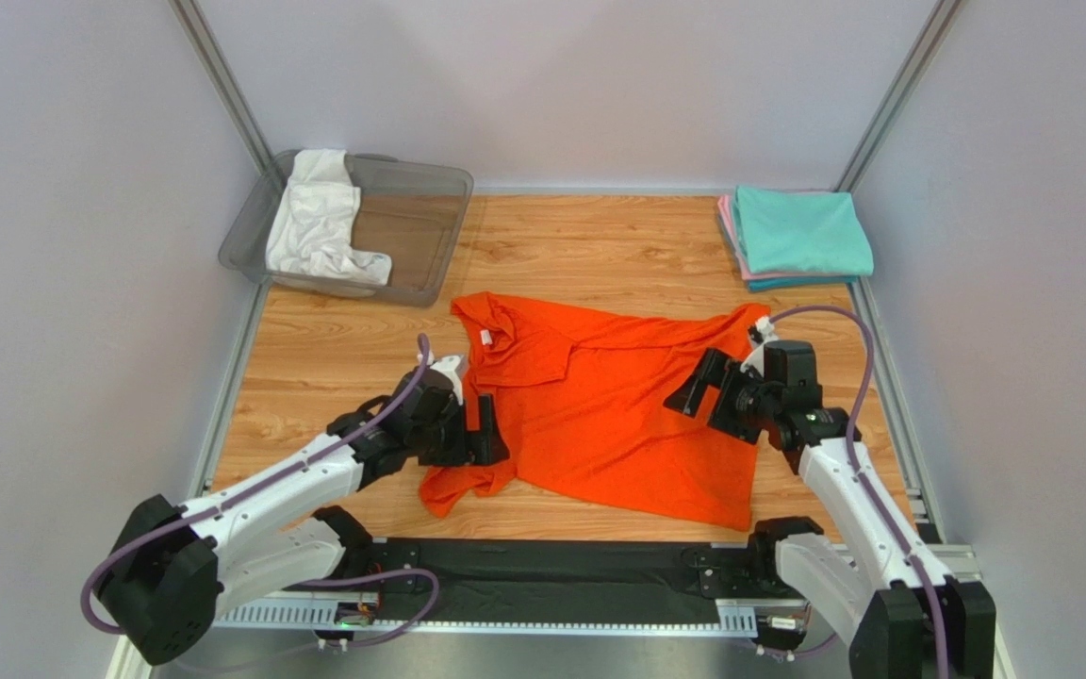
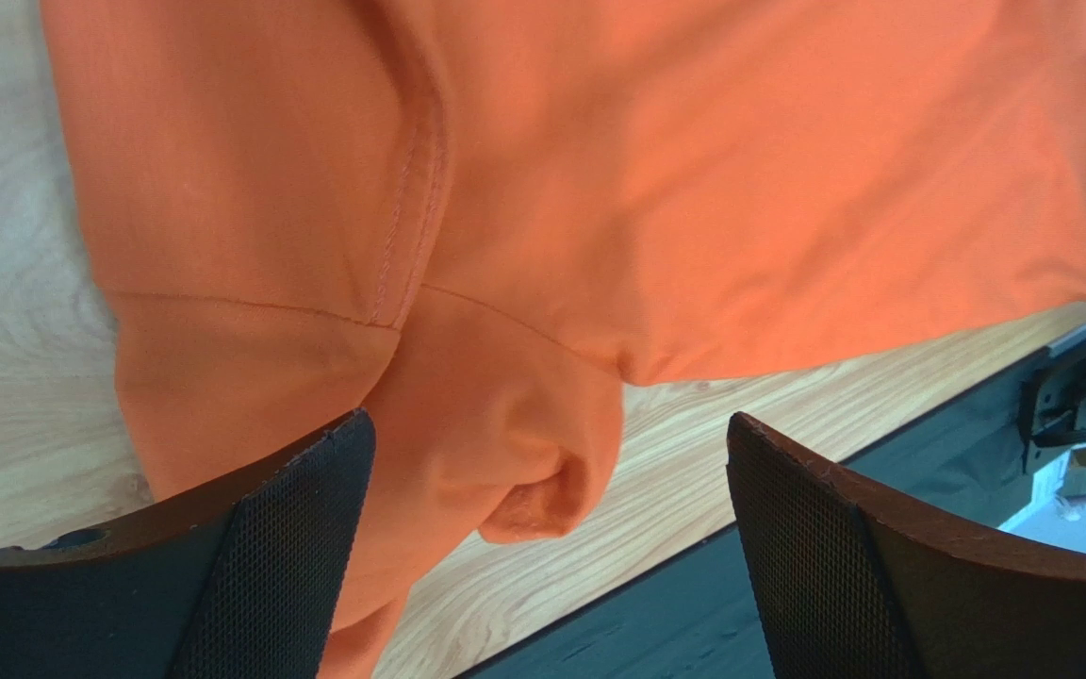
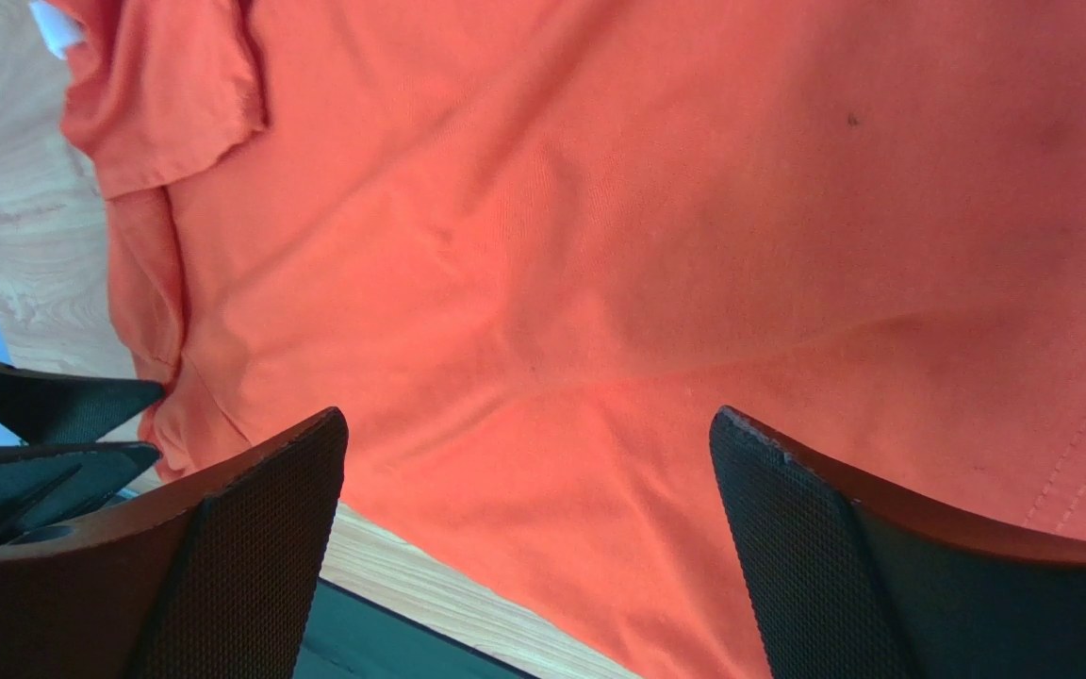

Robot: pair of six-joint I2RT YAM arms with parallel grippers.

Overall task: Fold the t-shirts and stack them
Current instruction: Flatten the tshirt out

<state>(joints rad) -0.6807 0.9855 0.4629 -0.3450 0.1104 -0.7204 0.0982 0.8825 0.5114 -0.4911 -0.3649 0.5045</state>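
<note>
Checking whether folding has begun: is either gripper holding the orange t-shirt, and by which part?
Nothing is held. The left gripper and right gripper both hang open over the orange t-shirt, with no cloth pinched.

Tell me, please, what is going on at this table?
Two robot arms are working on the orange t-shirt, which lies spread, not yet folded, on the wooden table. The left gripper hangs open over one crumpled sleeve, and the right gripper is open over the other side; neither holds cloth. A white t-shirt waits in the grey bin, and a teal t-shirt sits folded on a pink one at the far right.
</note>
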